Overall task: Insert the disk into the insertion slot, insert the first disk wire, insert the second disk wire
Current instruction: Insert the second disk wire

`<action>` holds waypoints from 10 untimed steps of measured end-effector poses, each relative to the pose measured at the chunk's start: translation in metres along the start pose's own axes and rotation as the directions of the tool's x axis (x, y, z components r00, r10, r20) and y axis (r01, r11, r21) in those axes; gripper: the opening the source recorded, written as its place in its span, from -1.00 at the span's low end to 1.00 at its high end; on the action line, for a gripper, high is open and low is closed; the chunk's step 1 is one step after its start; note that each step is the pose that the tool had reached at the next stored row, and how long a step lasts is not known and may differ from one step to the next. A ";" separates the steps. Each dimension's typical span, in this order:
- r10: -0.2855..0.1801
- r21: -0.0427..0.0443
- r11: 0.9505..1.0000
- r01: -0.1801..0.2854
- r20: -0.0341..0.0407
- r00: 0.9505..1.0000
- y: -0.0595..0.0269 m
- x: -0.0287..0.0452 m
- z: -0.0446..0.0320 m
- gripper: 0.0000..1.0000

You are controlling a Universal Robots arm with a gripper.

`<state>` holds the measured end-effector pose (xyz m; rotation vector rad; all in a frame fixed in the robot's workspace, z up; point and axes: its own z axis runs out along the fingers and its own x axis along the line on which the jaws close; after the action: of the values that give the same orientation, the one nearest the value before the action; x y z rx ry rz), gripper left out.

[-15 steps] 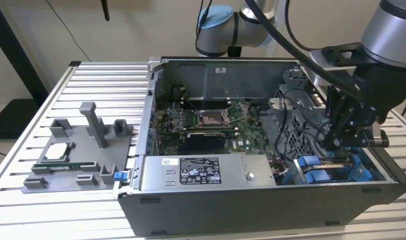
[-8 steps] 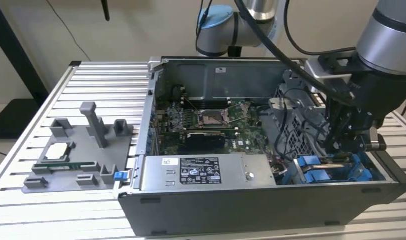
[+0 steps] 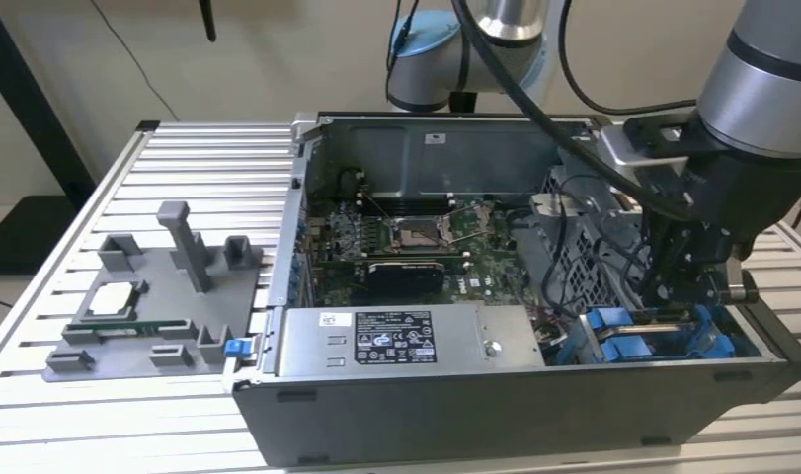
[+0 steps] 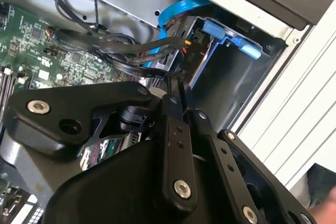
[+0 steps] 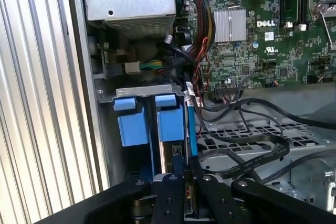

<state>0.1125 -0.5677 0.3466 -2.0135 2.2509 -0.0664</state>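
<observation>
The disk's blue carrier [image 5: 170, 121] stands on edge in the insertion slot [image 5: 131, 92], the grey metal bay in the case's front corner at the exterior view's right, where its blue tabs [image 3: 644, 341] show. My gripper [image 3: 677, 296] reaches straight down into that bay. In both wrist views its fingers [image 5: 173, 187] sit nearly together just beside the carrier, pinching a thin black connector of a disk wire [image 4: 131, 51] whose black cable trails off over the board. A blue flat cable [image 5: 190, 129] runs along the carrier next to the fingers. The drive's metal body is mostly hidden.
The open computer case lies on a slatted aluminium table [image 3: 190, 148]. A grey power-supply box [image 3: 400, 341] borders the bay, with the green motherboard [image 3: 400, 237] behind it. Loose black cables [image 5: 252, 156] cross a perforated metal cage. A grey fixture tray [image 3: 150, 306] with parts sits at the exterior view's left.
</observation>
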 end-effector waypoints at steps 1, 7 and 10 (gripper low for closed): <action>0.000 0.001 1.000 0.000 0.000 1.000 0.0001 0.0000 0.0006 -1.00; 0.000 0.003 1.000 0.000 0.000 1.000 0.0003 0.0003 0.0026 -1.00; 0.000 0.003 1.000 0.000 0.000 1.000 0.0004 0.0004 0.0033 -1.00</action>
<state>0.1124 -0.5679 0.3433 -2.0120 2.2490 -0.0696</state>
